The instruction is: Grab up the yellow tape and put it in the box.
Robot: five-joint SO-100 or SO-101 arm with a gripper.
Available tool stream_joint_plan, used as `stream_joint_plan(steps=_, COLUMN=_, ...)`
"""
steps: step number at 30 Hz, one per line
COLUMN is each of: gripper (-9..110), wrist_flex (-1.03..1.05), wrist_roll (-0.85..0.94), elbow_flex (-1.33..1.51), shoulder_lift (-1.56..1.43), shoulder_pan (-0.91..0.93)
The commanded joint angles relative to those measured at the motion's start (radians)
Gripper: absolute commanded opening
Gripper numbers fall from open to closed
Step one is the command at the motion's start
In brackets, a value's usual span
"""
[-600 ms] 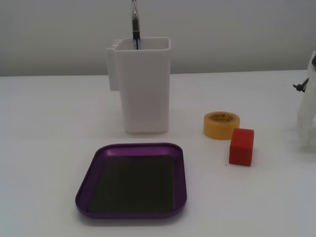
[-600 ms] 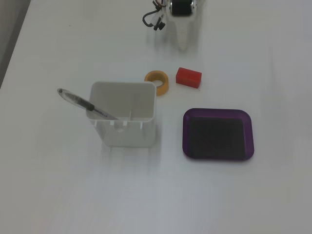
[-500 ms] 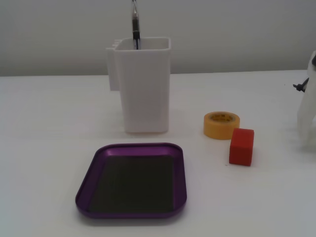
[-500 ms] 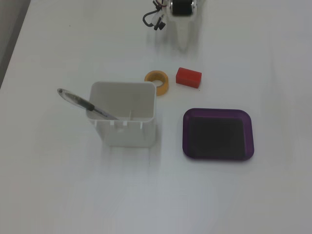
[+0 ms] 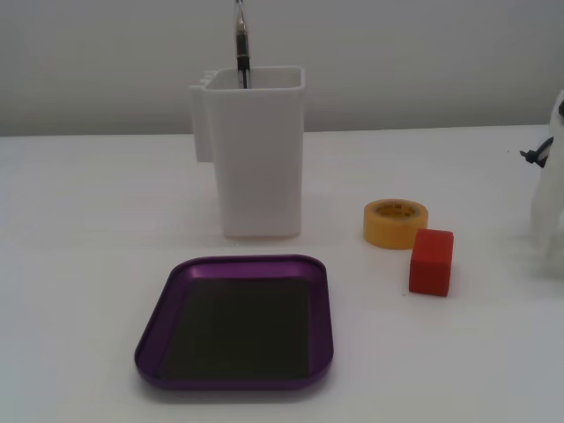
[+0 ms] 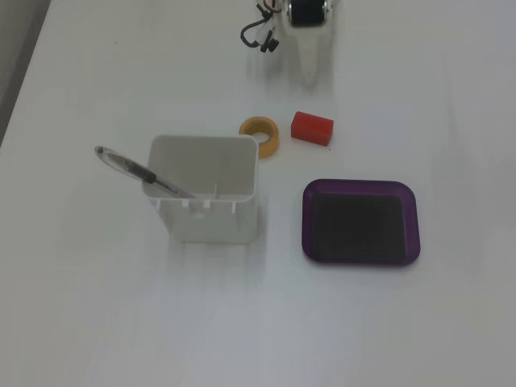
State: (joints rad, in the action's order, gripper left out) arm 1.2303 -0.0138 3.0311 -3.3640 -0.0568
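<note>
The yellow tape (image 5: pixel 396 223) is seen lying flat on the white table (image 5: pixel 88 220), hollow core pointing up; as a ring, no long axis is shown. In a fixed view it is placed right of the tall white container (image 5: pixel 255 154) and just up-left of the red block (image 5: pixel 431 262), close beside it, contact not resolved. In another fixed view the yellow tape (image 6: pixel 260 135) is partly overlapped at its lower left by the container rim (image 6: pixel 203 187), with the red block (image 6: pixel 311 127) just to its right.

The box (image 5: pixel 238 323) is set in front of the container, well apart from the tape, floor bare; in another fixed view the box (image 6: pixel 360 221) is below and right of the tape.

A pen (image 5: pixel 241 48) is stood in the container, leaning over its rim (image 6: pixel 137 171).

Only part of the gripper (image 6: pixel 306 12) and a cable are seen at the top edge, and white structure (image 5: pixel 548 176) at the right edge. Fingers are not seen; their spacing and the tape's place relative to them cannot be told.
</note>
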Motion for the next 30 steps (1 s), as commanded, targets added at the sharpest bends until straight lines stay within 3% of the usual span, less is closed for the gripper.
stream_joint_plan(steps=1, gripper=0, wrist_flex=-0.028, wrist_roll=0.005, elbow_flex=0.009, shoulder_lift=-0.055, shoulder_pan=-0.009)
stream_joint_plan(steps=16, gripper=0, wrist_flex=-0.199, wrist_roll=0.012, elbow_flex=-0.12, shoulder_lift=-0.038, shoulder_pan=-0.005)
stream_joint_plan(steps=19, gripper=0, wrist_flex=-0.201, wrist_roll=0.012, elbow_flex=-0.153, shoulder_lift=-0.037, shoulder_pan=0.069)
stream_joint_plan(steps=25, gripper=10, wrist_flex=-0.195, wrist_roll=0.012, elbow_flex=-0.163, shoulder_lift=0.003, shoulder_pan=0.23)
stream_joint_plan(steps=30, gripper=17, wrist_flex=-0.207, wrist_roll=0.028, elbow_flex=-0.212, shoulder_lift=0.229, shoulder_pan=0.247)
